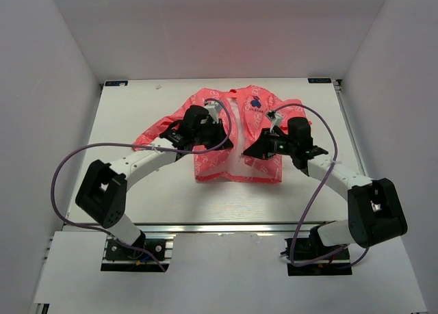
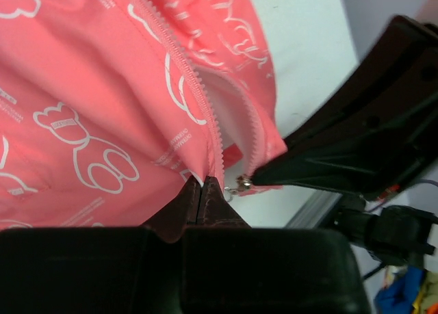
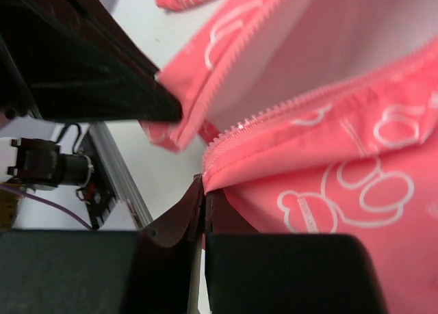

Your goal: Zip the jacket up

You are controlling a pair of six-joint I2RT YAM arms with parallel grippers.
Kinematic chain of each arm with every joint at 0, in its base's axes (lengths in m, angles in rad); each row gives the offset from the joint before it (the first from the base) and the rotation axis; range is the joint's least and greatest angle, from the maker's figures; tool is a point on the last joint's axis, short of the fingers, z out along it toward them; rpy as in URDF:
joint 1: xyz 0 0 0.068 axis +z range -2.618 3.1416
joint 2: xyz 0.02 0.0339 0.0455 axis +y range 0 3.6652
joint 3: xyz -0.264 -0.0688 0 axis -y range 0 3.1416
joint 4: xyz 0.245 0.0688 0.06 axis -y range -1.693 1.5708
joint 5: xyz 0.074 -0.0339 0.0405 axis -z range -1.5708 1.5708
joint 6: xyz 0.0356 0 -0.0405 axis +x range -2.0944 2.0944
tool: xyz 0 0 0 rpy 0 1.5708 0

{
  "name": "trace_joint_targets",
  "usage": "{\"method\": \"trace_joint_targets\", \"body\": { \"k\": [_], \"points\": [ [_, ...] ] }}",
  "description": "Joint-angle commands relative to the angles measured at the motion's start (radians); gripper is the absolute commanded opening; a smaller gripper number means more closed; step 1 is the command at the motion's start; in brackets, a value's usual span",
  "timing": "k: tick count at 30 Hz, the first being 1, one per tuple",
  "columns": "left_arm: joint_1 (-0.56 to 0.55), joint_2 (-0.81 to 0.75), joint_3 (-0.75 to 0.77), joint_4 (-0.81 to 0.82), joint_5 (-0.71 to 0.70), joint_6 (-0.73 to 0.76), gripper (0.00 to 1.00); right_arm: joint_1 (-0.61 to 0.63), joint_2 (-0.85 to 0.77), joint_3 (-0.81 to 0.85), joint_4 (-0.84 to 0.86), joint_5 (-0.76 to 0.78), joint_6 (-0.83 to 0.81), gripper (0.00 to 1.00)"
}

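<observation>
Jacket (image 1: 213,165) lay flat mid-desk toward far edge, collar to far edge, hem to near edge, front open. Zipper (image 2: 179,62) axis ran near-to-far between both arms. Left gripper (image 2: 202,189) fully closed, pinching hem corner at foot of one tooth row. Right gripper (image 3: 203,188) likewise closed on opposite hem corner. Tips almost met. Metal slider (image 2: 243,184) sat at right gripper tip. Judged: right arm nearer slider; rows required mating first. No container in view.

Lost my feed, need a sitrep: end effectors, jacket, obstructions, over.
Left end effector shut on jacket hem. Right end effector shut on opposite hem corner. Zipper open, teeth apart. No obstruction seen.
</observation>
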Motion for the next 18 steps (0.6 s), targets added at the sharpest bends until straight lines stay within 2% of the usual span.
{"method": "trace_joint_targets", "body": {
  "k": [1, 7, 18],
  "points": [
    [-0.001, -0.116, -0.054, 0.176, 0.098, -0.070, 0.00, -0.001, 0.012, 0.039, 0.198, -0.107, 0.108, 0.00],
    [0.001, -0.136, -0.093, 0.240, 0.126, -0.078, 0.00, -0.003, 0.038, 0.043, 0.283, -0.227, 0.143, 0.00],
    [0.011, -0.168, -0.137, 0.275, 0.130, -0.057, 0.00, -0.006, 0.003, 0.016, 0.271, -0.204, 0.148, 0.00]
  ]
}}
